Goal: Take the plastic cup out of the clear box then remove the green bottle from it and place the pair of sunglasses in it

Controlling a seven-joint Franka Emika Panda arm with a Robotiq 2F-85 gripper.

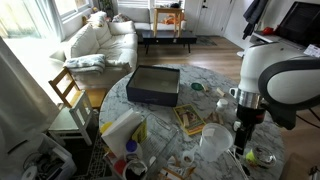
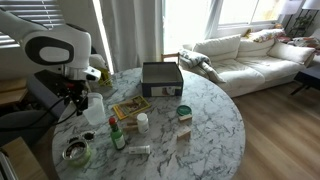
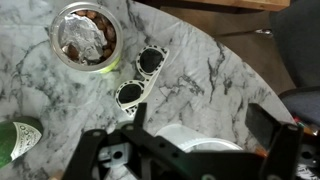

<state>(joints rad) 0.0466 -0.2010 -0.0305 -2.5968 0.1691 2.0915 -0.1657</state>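
The plastic cup stands upright on the marble table, outside the clear box; it also shows in both exterior views. My gripper is open, with its fingers spread beside the cup. The green bottle stands on the table near the cup, and its end shows at the wrist view's lower left. The white-framed pair of sunglasses lies on the table beyond the cup.
A round tin of small brown things sits next to the sunglasses. A book, a small white bottle, small wooden blocks and a green lid lie mid-table. The table edge is close. Chairs and a sofa stand around.
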